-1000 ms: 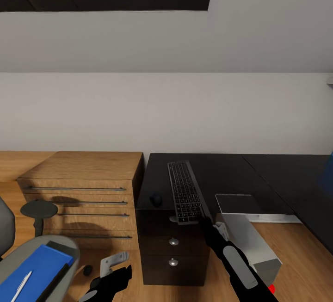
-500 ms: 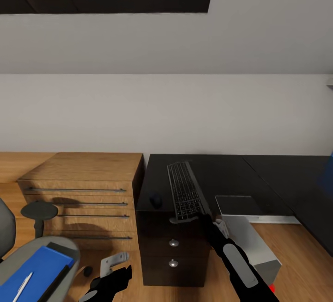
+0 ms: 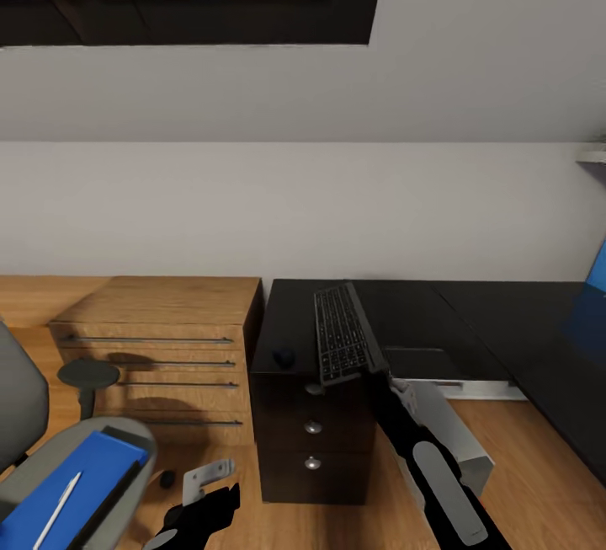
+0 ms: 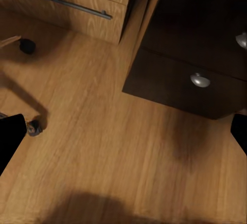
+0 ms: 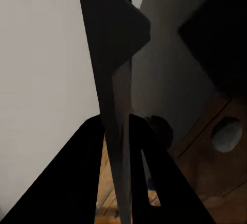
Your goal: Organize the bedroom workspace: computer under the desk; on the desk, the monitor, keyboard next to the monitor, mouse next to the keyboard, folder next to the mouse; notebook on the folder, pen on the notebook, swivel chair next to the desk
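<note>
The right gripper (image 3: 375, 380) is clamped on the near end of the keyboard (image 3: 341, 343), and the right wrist view shows the thin slab edge-on between the 2 fingers (image 5: 138, 172), so the grip is firm. The keyboard sits tilted, its near end lifted over the front edge of the desk (image 3: 471, 327) at the desk's left end, above the black drawer unit (image 3: 311, 440). Holding it by one short end keeps the keys facing up and leaves the far end free to be set down first.

The mouse (image 3: 284, 357) lies on the desk near the left front corner, just beside the keyboard. The computer (image 3: 454, 428) stands on the floor under the desk, where the task wants it.

The left gripper (image 3: 198, 491) hangs low over the wooden floor (image 4: 103, 147) with its fingers spread and nothing between them. The swivel chair (image 3: 50, 466) stands apart from the desk and carries the folder (image 3: 76, 483) on its seat, with the pen (image 3: 57, 509) lying on top; those await a later step.
</note>
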Controlling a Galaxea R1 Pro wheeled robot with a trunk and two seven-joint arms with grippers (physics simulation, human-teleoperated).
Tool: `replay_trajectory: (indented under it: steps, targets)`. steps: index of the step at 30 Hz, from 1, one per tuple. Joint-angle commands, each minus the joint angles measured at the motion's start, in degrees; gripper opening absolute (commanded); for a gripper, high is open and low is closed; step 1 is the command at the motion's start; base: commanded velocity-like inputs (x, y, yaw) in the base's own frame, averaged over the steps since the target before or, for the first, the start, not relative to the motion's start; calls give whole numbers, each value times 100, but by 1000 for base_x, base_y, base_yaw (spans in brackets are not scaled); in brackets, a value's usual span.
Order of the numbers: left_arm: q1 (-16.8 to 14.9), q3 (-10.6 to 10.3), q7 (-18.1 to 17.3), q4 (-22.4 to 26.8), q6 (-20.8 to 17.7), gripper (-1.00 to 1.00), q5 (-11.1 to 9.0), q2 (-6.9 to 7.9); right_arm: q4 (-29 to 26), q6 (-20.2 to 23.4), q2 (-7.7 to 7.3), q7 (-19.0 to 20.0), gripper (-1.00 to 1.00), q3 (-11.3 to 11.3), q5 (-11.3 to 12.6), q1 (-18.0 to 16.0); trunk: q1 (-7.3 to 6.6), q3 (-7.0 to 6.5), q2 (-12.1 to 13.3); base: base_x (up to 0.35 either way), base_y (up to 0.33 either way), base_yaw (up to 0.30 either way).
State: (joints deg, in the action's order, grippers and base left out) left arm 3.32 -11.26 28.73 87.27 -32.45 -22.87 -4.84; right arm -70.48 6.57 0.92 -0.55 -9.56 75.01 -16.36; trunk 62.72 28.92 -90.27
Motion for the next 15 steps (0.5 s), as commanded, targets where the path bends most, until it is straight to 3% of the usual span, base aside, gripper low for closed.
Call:
replay_trajectory:
  steps: [1,15]
  targets:
    - [0,-3,54,9,-7,100,-60,0,-35,19,-3,-1,-100,4,65,10,-26,-14,38,-334,-74,0]
    - [-1,-8,60,9,-7,100,-51,0,-284,56,-51,11,-100,15,74,194,-334,-265,600,-336,-110,0]
